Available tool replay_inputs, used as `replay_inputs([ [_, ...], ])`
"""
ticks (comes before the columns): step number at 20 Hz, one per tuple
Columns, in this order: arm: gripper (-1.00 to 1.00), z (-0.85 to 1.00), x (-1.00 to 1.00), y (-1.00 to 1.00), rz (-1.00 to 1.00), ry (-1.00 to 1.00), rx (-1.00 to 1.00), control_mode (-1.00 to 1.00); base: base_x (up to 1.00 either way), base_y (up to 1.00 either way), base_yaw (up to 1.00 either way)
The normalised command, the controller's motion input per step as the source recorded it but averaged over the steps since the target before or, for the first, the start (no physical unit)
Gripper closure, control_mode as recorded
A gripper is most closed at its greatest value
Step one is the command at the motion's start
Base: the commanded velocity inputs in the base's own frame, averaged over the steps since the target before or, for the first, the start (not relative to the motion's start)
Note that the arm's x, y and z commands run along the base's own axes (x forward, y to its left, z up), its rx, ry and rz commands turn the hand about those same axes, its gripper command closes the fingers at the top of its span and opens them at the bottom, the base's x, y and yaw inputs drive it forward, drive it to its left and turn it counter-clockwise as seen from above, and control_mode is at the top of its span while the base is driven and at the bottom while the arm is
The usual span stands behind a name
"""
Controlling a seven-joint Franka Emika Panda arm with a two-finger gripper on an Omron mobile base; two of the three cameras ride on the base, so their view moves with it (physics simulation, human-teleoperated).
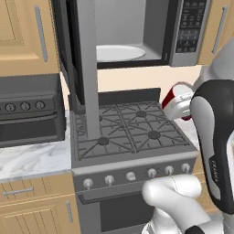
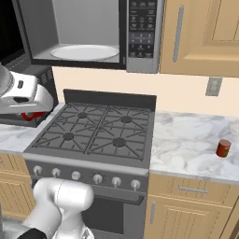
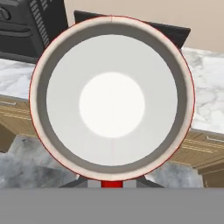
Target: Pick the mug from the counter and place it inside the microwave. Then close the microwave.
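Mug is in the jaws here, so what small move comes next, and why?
Probably lift the mug up and toward the microwave. The gripper holds it in front of the stove, below the cavity, whose door hangs open with the plate bare.

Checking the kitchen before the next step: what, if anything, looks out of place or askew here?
Nothing spilled or damaged. The microwave door hangs open over the stove, and the tool holds the mug in the air.

arm [image 1: 215,141] raised, jaws clamped shut
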Motion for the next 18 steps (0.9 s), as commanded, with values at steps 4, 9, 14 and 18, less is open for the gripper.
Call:
replay_inputs([
  [4,1.00,0.13,0.51,0.31,0.00,-0.15,0.00,-1.00,0.00,0.00,0.00],
  [9,1.00,0.28,0.61,0.15,-0.02,-0.09,-0.01,-1.00,0.00,0.00,0.00],
  [14,1.00,0.19,0.80,0.00,-0.03,-0.01,0.00,-1.00,0.00,0.00,0.00],
  [18,1.00,0.16,0.71,-0.01,-0.01,0.00,0.00,-1.00,0.00,0.00,0.00],
])
